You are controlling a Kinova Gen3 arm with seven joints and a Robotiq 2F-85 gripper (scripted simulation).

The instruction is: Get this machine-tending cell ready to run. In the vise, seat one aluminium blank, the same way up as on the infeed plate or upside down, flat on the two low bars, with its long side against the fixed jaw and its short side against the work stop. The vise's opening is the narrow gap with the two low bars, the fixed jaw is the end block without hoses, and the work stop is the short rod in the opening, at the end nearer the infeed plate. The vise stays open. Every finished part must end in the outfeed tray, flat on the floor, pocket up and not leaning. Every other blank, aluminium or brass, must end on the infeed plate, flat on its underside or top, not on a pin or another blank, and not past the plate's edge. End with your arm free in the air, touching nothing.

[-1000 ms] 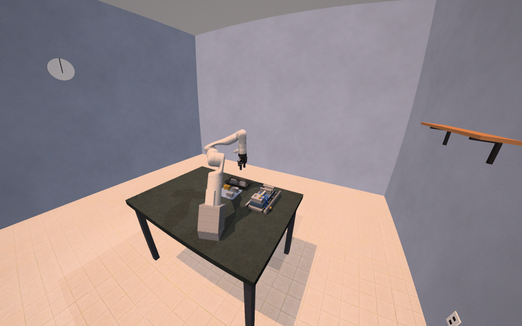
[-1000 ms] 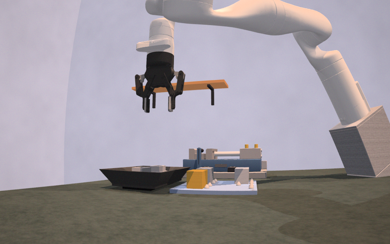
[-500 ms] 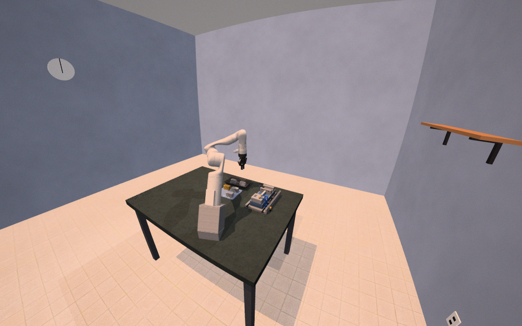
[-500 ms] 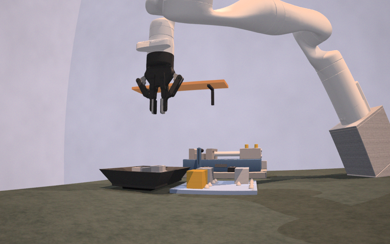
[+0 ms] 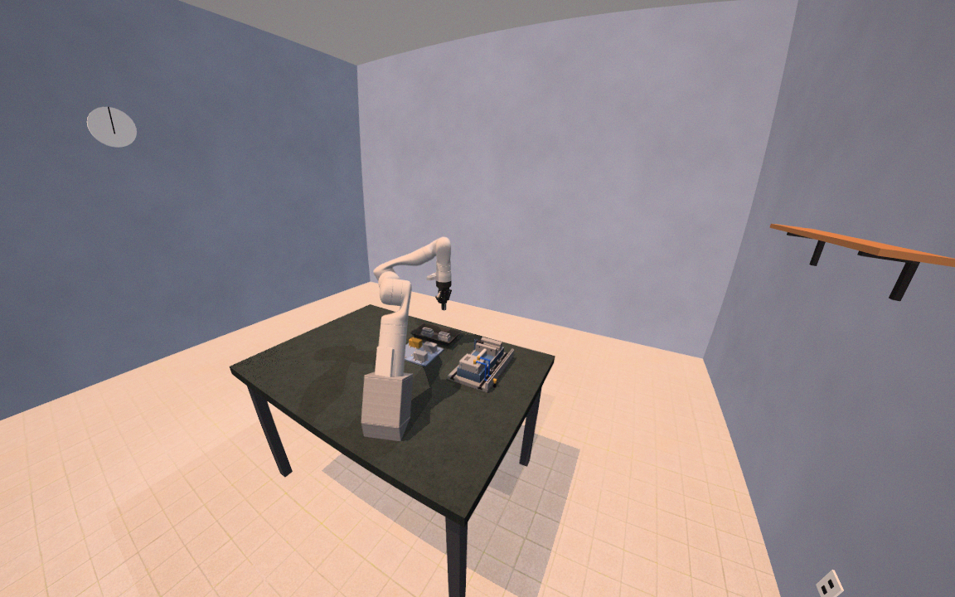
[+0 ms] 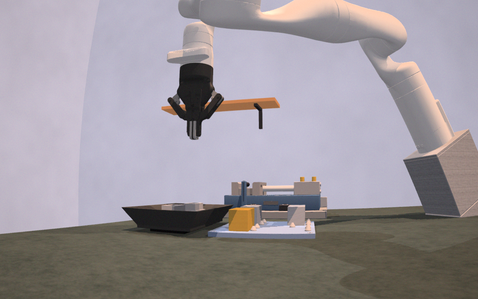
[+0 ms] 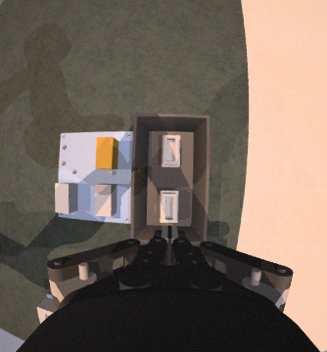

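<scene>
While the arm is suspended high above the table [image 5: 332, 415], the gripper [image 6: 193, 134] is seen with its fingers brought fully together and nothing held between them; no contact is made with any object. In the exterior view the gripper is positioned over the black outfeed tray [image 6: 140, 217], well apart from it. In the wrist view two finished parts are found lying flat on the tray floor, pocket side up: a far finished part [image 7: 170, 151] and a near finished part [image 7: 168, 205], one behind the other and not touching. Just to the left of the tray in that view, touching or nearly touching its wall, the pale blue infeed plate [image 7: 77, 147] is located. One brass blank [image 7: 107, 153] and two aluminium blanks are carried on it: a left aluminium blank [image 7: 66, 198], which is set at the plate's left edge and appears to reach slightly past it, and a right aluminium blank [image 7: 105, 199]. Small locating pins [image 6: 291, 224] are visible on the plate in the exterior view. Behind the plate in that view the vise [image 6: 274, 200] is mounted, with a blue body, pale end blocks and a horizontal rod along its top. Whether a blank is seated in the vise opening cannot be determined from these views. The arm is carried on a pale pedestal [image 6: 471, 178] at the right.
</scene>
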